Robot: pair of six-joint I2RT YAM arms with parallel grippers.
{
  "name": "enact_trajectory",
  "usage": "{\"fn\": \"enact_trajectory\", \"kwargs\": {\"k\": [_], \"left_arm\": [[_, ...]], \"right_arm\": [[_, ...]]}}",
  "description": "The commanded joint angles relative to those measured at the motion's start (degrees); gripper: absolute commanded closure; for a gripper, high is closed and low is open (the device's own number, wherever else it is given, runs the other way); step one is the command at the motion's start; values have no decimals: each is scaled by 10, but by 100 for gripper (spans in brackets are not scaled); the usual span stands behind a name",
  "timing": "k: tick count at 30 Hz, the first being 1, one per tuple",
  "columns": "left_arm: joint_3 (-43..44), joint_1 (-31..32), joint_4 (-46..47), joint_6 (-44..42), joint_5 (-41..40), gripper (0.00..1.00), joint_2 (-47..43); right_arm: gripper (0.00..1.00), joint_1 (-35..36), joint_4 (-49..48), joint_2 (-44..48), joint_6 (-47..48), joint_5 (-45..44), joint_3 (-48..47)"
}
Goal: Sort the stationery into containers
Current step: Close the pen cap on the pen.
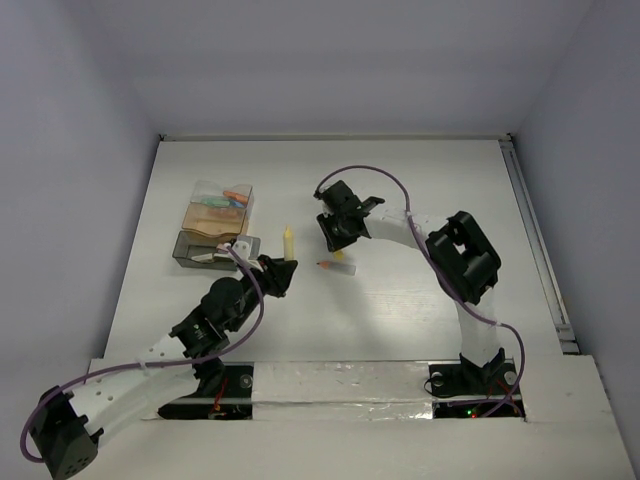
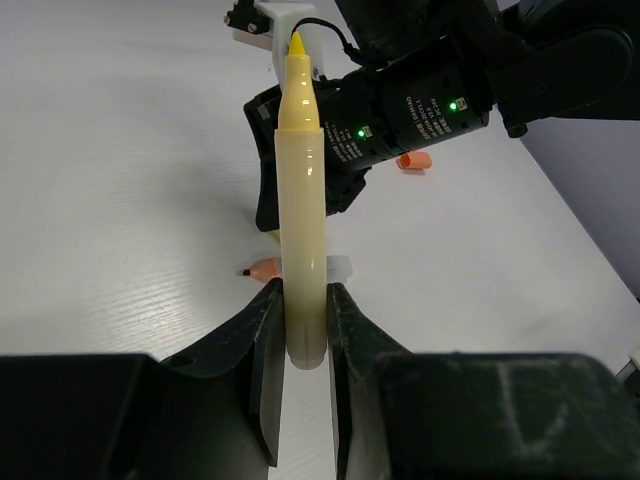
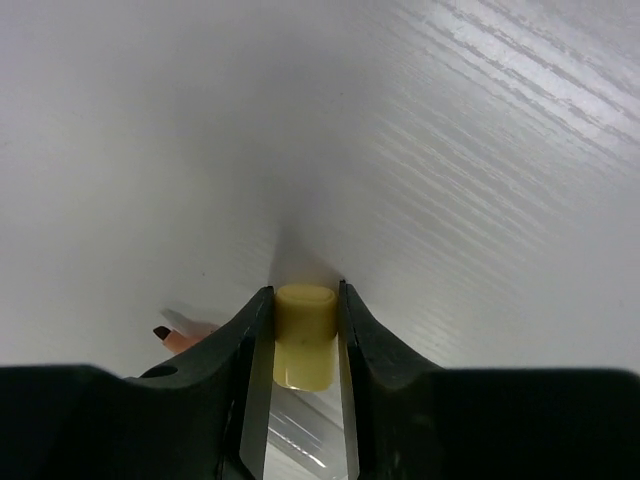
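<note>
1. My left gripper (image 2: 303,300) is clenched on the tail end of a yellow highlighter (image 2: 300,170). The nib is bare and points away from the fingers. It is held out just to the right of the container (image 1: 192,250).
2. My right gripper (image 3: 303,292) has its fingers pressed against both sides of a short yellow cap (image 3: 304,340). It sits low at the table (image 3: 480,150), further right of the container than the highlighter.
3. The cap is round, stubby and caught close to the fingertips. I judge it could squirt out or tip as I lift.
4. An orange-tipped clear piece (image 1: 335,266) lies just beside the cap, also right of the container. A finger could snag it and drag it off.
5. If I bring cap to nib, the two wrists will crowd together. A small misalignment could mash the nib or knock the grippers.
6. The highlighter overhangs its grip a long way. Brushing the container wall could swivel it loose.
</note>
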State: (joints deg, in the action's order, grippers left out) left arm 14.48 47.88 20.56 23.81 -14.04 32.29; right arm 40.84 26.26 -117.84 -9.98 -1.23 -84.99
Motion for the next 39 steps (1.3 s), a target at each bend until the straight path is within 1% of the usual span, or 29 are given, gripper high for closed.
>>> {"fn": "enact_trajectory", "kwargs": {"k": [1,3,4,7,9,10,11,12,14,15,19,22,27,29,36,39], "left_arm": [[-4,-2,39,-5,4,100,3],[-2,-2,46,-4,8,100,13],[1,-2,49,-3,9,100,17],[8,-2,60,2,19,100,36],[10,-2,69,5,27,100,49],[12,-2,72,7,30,100,52],[12,-2,80,10,33,100,57],[12,-2,84,10,38,100,61],[15,-2,91,12,43,100,70],[16,-2,92,14,44,100,73],[28,-2,92,15,36,100,103],[36,-2,95,12,32,100,120],[52,-2,97,8,22,100,158],[56,-2,104,4,21,100,164],[68,-2,108,-3,14,100,178],[71,-2,105,-6,9,100,178]], "right_arm": [[90,-1,-45,12,-20,-45,-8],[96,-6,-63,37,-33,-61,-5],[100,-6,-86,48,-37,-68,-3],[100,-6,-143,99,-49,-74,16],[100,-6,-178,142,-66,-62,39],[100,-6,-217,157,-72,-55,51],[100,-6,-240,171,-92,-48,63],[100,-6,-291,185,-103,-27,88],[100,-6,-330,217,-145,-6,108],[100,-6,-366,226,-159,8,118],[100,-6,-422,250,-234,40,149],[100,-6,-432,248,-252,36,149],[100,13,-429,235,-261,29,138],[100,21,-428,234,-261,16,139],[100,41,-432,227,-265,16,148],[100,46,-430,229,-261,-4,149]]}}
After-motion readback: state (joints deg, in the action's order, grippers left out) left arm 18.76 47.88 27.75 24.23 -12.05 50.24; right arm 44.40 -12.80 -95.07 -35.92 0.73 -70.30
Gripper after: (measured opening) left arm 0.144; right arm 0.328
